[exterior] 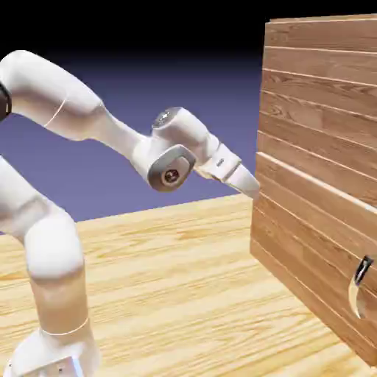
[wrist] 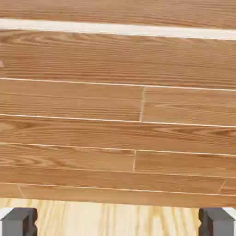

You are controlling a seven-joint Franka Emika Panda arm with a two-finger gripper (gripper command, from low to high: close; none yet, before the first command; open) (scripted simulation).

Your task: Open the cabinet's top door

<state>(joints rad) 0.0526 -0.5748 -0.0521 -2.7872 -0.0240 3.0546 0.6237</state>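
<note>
In the exterior view, we see the cabinet's top door point(exterior: 320, 110) rising above and to the right of the gripper point(exterior: 249, 188), whose 2 fingers stand wide apart, holding nothing.

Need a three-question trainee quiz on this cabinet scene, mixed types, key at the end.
1. True or false: the gripper is clamped on a handle.
2. Multiple choice: what spans most of the hand view?
a) a metal sheet
b) wood planks
c) the blue-violet backdrop
3. Fill in: in the exterior view, the silver-and-black handle sits toward the ____ edge of the picture, below the wide pale seam of the cabinet.

Key: 1. false; 2. b; 3. right
</note>
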